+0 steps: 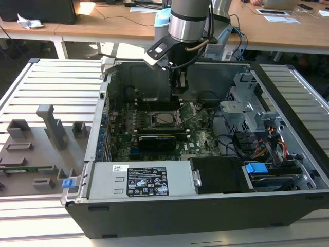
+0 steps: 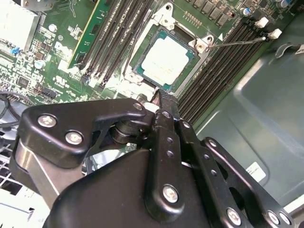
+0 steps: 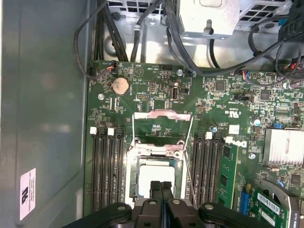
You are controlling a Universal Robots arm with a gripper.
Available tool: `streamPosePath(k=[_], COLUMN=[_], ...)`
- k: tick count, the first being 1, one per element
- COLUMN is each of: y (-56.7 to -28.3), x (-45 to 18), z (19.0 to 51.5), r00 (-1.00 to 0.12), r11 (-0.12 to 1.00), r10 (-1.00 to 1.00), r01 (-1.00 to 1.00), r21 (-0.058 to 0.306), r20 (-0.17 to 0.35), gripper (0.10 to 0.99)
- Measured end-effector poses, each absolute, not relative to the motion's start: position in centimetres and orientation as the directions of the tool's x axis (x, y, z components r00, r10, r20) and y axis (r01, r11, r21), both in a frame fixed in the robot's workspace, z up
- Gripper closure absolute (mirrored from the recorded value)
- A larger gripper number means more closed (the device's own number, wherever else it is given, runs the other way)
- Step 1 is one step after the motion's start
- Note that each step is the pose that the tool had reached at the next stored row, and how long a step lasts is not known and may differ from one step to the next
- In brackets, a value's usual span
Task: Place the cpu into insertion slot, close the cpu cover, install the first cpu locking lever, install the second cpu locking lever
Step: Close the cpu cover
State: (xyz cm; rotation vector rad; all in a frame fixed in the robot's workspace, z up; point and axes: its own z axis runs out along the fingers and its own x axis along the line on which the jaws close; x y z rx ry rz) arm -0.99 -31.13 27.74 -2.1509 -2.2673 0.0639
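Observation:
The cpu lies flat in the insertion slot, silver top up with its thin green rim showing; it also appears in the first wrist view and the exterior view. Past the slot, the cpu cover stands raised open, and the green board shows through its window. A thin wire locking lever sticks out unlatched beside the socket. My gripper hovers just over the edge of the chip, black fingertips pressed together with nothing between them, as in the second wrist view and the exterior view.
The open PC case surrounds the motherboard. Black memory slots flank the socket. Cables and a drive cage crowd the right side, with a long black heatsink bar and power supply nearer. Grey fixtures sit at the exterior view's left.

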Motion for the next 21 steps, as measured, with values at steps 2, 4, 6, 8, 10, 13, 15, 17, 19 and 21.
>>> streamPosePath(k=[2, 4, 6, 8, 10, 13, 15, 17, 19, 21], y=[-31.1, -31.1, -31.1, -31.1, -31.1, -31.1, -31.1, -31.1, -31.1, -31.1], x=[-1.0, -1.0, -1.0, -1.0, -0.4, 0.6, 1.6, 2.3, 3.0, 3.6], z=[28.1, 28.4, 28.4, 28.4, 28.4, 28.4, 28.4, 28.4, 28.4, 28.4], r00=[-0.053, -0.053, -0.053, -0.053, -0.053, -0.053, -0.053, -0.053, -0.053, -0.053], r11=[0.052, 0.052, 0.052, 0.053, 0.052, 0.052, 0.052, 0.052, 0.052, 0.052], r10=[0.998, 0.998, 0.998, 0.998, 0.998, 0.998, 0.998, 0.998, 0.998, 0.998], r01=[0.998, 0.998, 0.998, 0.998, 0.998, 0.998, 0.998, 0.998, 0.998, 0.998], r21=[-0.040, -0.041, -0.040, -0.040, -0.041, -0.041, -0.041, -0.041, -0.041, -0.041], r20=[-0.017, -0.017, -0.017, -0.017, -0.017, -0.017, -0.017, -0.017, -0.017, -0.017], gripper=[0.980, 0.980, 0.980, 0.980, 0.980, 0.980, 0.980, 0.980, 0.980, 0.980])
